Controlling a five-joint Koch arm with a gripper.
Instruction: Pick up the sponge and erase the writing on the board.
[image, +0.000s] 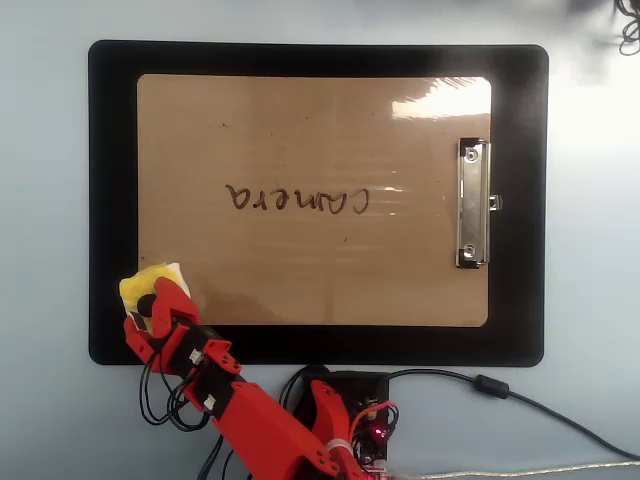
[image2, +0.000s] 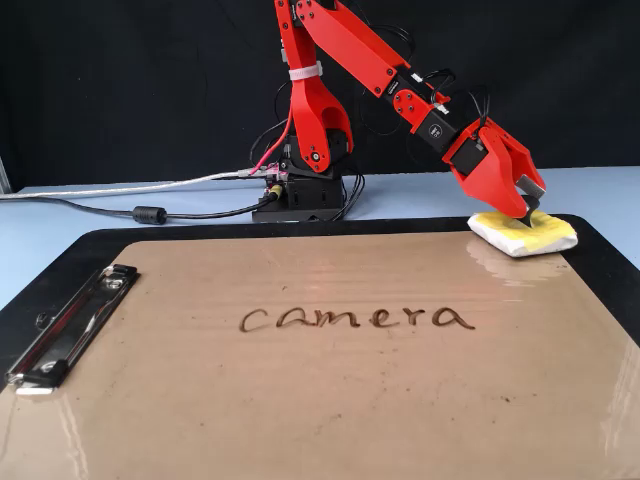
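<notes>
Right now the red claw (image2: 527, 207) sits down over the yellow sponge (image2: 525, 235) at a corner of the board (image: 320, 120); whether its jaws have closed is unclear. Cursive writing (image2: 356, 318) remains whole, so lifting and wiping seem still ahead.

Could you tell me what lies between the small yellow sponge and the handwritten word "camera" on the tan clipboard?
Nothing: in both views, only bare glossy tan clipboard separates the yellow sponge from the word "camera".

Yellow sponge (image2: 535, 233), tan board (image: 300, 130), red claw (image2: 524, 203).
</notes>
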